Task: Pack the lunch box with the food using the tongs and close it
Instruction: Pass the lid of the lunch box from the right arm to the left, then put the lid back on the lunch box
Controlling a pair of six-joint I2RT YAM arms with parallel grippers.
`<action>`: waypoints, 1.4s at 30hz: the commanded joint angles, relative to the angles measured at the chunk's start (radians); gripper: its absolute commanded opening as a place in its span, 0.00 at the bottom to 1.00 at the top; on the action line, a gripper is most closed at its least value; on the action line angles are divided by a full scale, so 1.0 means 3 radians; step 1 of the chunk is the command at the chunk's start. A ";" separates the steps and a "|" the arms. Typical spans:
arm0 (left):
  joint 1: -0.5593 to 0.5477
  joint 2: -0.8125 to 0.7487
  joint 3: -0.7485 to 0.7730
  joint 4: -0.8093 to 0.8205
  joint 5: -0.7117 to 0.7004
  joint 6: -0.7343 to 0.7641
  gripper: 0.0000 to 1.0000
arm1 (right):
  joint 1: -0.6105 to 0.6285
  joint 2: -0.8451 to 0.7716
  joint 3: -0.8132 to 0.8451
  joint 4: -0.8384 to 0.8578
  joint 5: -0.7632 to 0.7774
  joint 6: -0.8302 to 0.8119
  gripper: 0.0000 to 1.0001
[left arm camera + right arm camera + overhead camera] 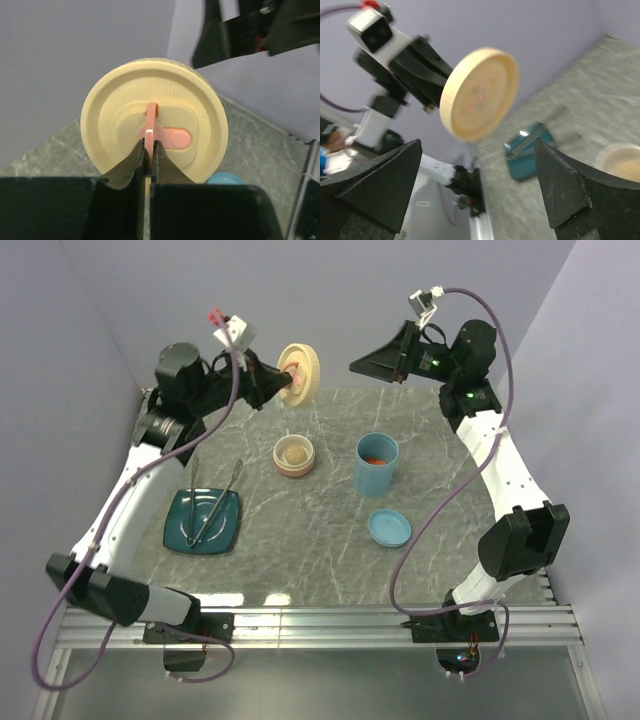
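**Desk:** Where were the tongs?

**Photographer:** The tongs [217, 505] lay on the teal plate [176, 534] at the left of the surface [330, 560], arms splayed, neither gripper near them. Slim steel, probably stiff and slick. They are best pinched mid-arm, so a squeeze shuts the tips.

**Desk:** And the food?

**Photographer:** Orange food [377, 457] showed only inside the blue cup [376, 483], beside the open cream box [294, 471]. A blue lid [389, 527] lay nearer the arms.

**Desk:** The grippers?

**Photographer:** The left gripper [149, 147] was clamped on the pink tab [150, 125] of the cream lid [115, 125], held on edge, high over the far side. It looked like light, rigid plastic. The right gripper [375, 365] stood wide open facing it, holding nothing.
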 commanded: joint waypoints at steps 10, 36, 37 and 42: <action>-0.0073 0.1561 0.1581 -0.2045 -0.1253 0.0858 0.01 | -0.0411 -0.0281 0.0485 -0.2737 0.0382 -0.2361 1.00; -0.0452 0.2344 0.0948 -0.1894 -0.2092 0.0802 0.00 | -0.0498 -0.0225 0.0445 -0.3306 0.0684 -0.2868 1.00; -0.0452 0.2349 0.0943 -0.1873 -0.2118 0.0802 0.00 | -0.0503 -0.0220 0.0439 -0.3300 0.0674 -0.2863 1.00; -0.0462 0.2431 0.1101 -0.1878 -0.2195 0.0802 0.00 | -0.0503 -0.0194 0.0424 -0.3295 0.0658 -0.2848 1.00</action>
